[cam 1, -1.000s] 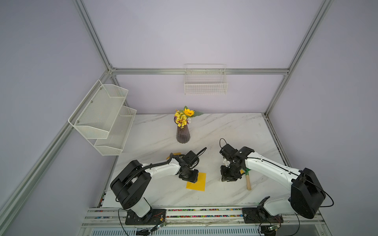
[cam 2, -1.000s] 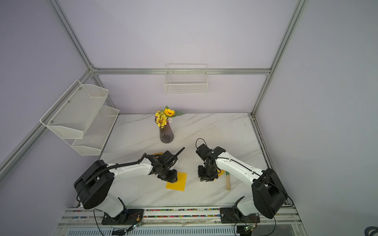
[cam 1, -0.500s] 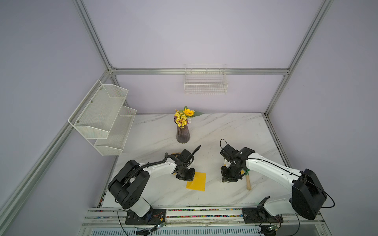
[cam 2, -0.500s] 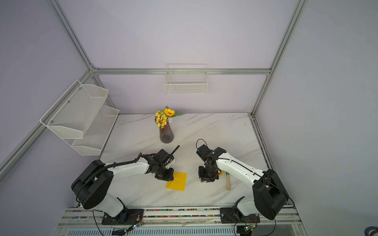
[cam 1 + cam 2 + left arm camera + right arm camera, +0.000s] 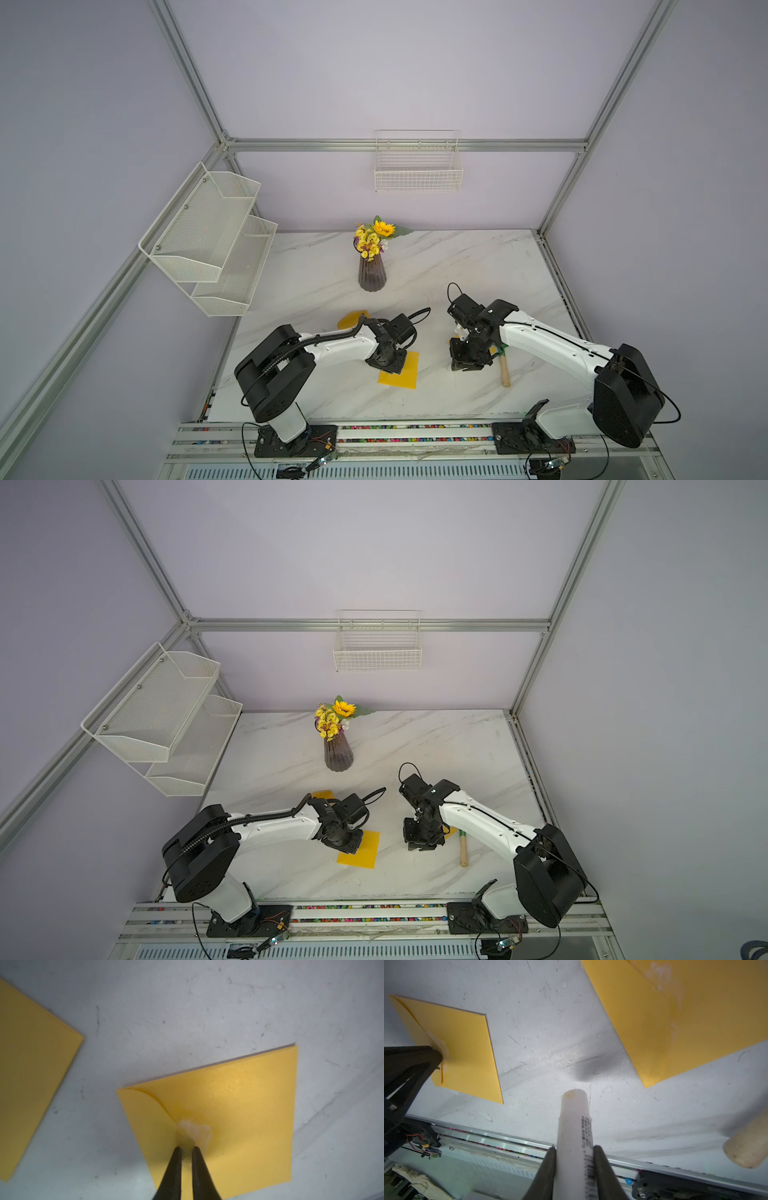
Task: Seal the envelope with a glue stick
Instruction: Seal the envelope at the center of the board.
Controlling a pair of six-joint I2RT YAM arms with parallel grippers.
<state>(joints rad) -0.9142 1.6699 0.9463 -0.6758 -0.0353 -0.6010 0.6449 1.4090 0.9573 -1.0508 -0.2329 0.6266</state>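
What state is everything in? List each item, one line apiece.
envelope: flat, flap folded down, glue smear at its tip
glue stick: uncapped, glue exposed
left gripper: nearly shut, tips at the glued flap
right gripper: shut on the glue stick
second envelope: flat, glue-smeared
rake: lying flat
vase: upright

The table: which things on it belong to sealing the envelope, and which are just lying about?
In use: glue stick in the right hand; yellow envelope under the left hand.
Lying about: flower vase, wooden-handled rake, another yellow envelope.
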